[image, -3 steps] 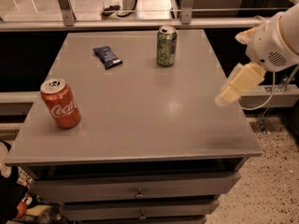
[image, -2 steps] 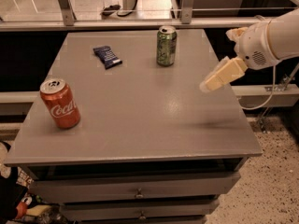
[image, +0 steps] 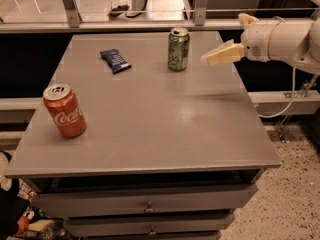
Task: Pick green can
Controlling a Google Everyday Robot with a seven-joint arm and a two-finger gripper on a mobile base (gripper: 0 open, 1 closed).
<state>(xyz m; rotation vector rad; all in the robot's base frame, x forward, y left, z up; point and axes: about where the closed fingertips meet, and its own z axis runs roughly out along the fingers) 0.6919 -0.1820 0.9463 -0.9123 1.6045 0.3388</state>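
Note:
The green can (image: 178,49) stands upright at the far middle of the grey table (image: 150,129); its body is mottled green and pale, with a silver top. My gripper (image: 223,39) is on the white arm (image: 280,39) that reaches in from the right. It hovers above the table's far right part, a short way to the right of the can and not touching it. Its pale fingers (image: 222,55) are spread open with nothing between them.
A red Coca-Cola can (image: 64,110) stands near the table's left edge. A dark blue snack packet (image: 115,60) lies at the far left of the green can. A rail with metal posts (image: 200,4) runs behind the table. Drawers (image: 147,206) are below the front edge.
My gripper has moved left and toward the far side of the table, closing in on the green can from its right. The cans and the packet have not moved.

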